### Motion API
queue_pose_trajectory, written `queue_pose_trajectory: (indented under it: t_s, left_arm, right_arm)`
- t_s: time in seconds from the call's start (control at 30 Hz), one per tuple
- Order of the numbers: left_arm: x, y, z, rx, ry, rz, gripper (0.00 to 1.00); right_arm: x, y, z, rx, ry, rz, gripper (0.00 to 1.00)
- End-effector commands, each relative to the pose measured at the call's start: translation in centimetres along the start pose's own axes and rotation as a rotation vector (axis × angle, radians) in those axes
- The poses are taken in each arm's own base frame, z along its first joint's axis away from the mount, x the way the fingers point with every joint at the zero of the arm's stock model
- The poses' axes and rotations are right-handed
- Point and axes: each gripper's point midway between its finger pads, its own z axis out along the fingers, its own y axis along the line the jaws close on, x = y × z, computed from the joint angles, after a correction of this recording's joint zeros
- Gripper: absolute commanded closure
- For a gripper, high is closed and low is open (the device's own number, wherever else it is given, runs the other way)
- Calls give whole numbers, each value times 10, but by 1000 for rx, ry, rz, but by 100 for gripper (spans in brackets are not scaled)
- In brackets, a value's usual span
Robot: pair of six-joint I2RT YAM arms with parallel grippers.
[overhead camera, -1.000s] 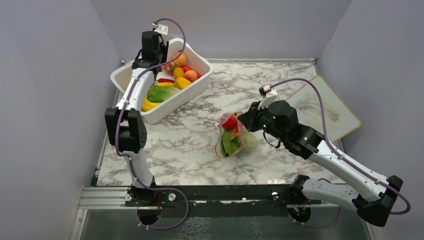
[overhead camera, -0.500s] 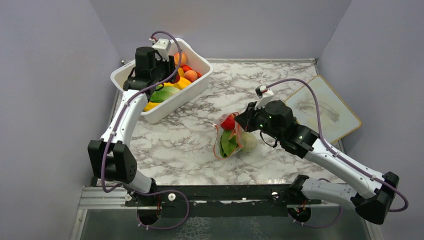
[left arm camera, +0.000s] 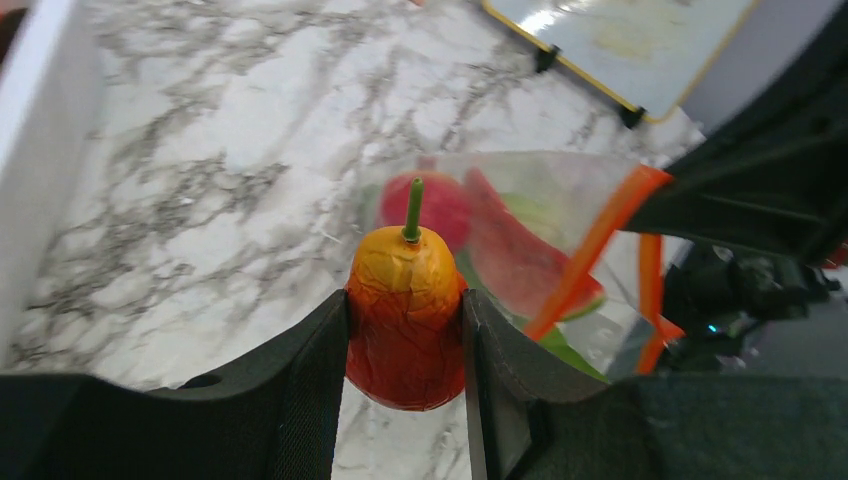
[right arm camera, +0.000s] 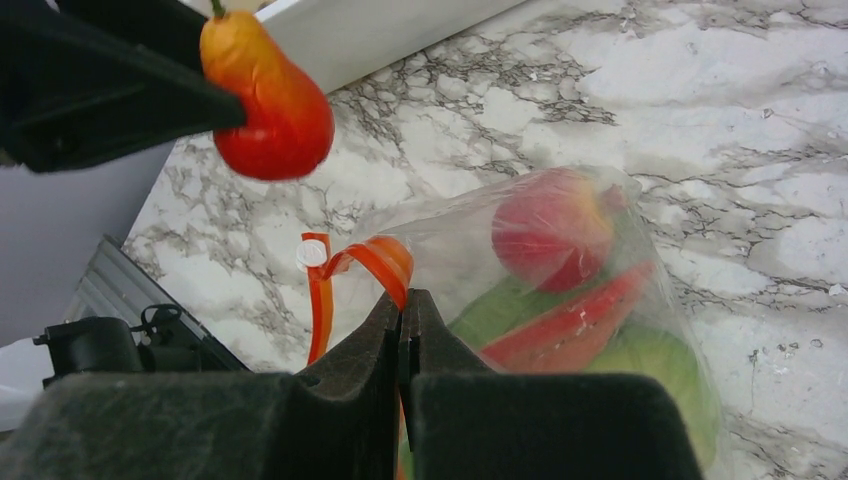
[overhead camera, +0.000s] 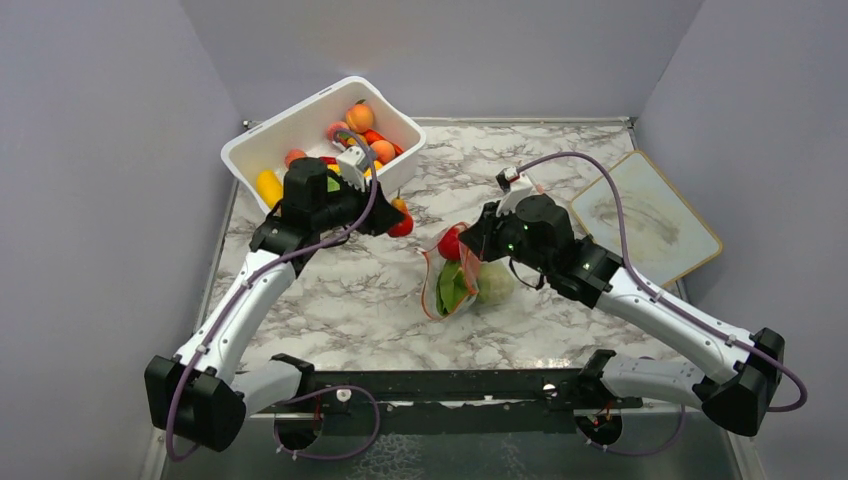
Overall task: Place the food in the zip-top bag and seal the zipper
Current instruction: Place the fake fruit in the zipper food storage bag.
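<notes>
Comparing against a second ago, I find the left arm has come out of the white tub (overhead camera: 300, 105) and swung over the marble table (overhead camera: 340, 300). The left gripper (left arm camera: 405, 300) now carries a pear-shaped fruit (right arm camera: 270, 100), red below and orange at the top, pinched on both flanks. One more piece of food is therefore on its way, and I judge insertion to be the step in hand. The fruit hangs in the air between tub and bag (overhead camera: 455, 285), near the bag but not touching it. Its long axis runs across the fingers, with the green stem pointing up and the fat red end hanging down. The right gripper (right arm camera: 403, 310) is pressed together on the orange strip (right arm camera: 320, 290), holding the bag's mouth up off the table. The bag already holds a red round fruit (right arm camera: 550, 230) and green leaves (overhead camera: 452, 288). The strip bows apart, so the mouth is unsealed; how wide it gapes I cannot tell.
</notes>
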Motion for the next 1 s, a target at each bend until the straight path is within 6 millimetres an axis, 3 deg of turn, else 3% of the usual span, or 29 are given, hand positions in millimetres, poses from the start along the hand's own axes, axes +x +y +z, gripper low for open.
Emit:
queue_pose_trajectory:
  t_s: [0.0, 0.2, 0.5, 0.67, 0.97]
  left_arm:
    - [6, -61, -10, 239, -24, -17, 81]
    - [16, -100, -30, 384, -58, -54, 81]
    - [9, -129, -57, 492, -179, -91, 80]
    - [21, -122, -45, 464, -178, -125, 81]
    - [43, -129, -23, 453, -137, -109, 82]
  right_arm:
    - [-21, 8, -1, -10, -57, 11, 99]
    - [-22, 7, 0, 4, -52, 10, 99]
    - [-25, 8, -1, 2, -58, 14, 99]
    - [-25, 9, -1, -4, -60, 25, 99]
    - [-24, 10, -4, -14, -63, 33, 99]
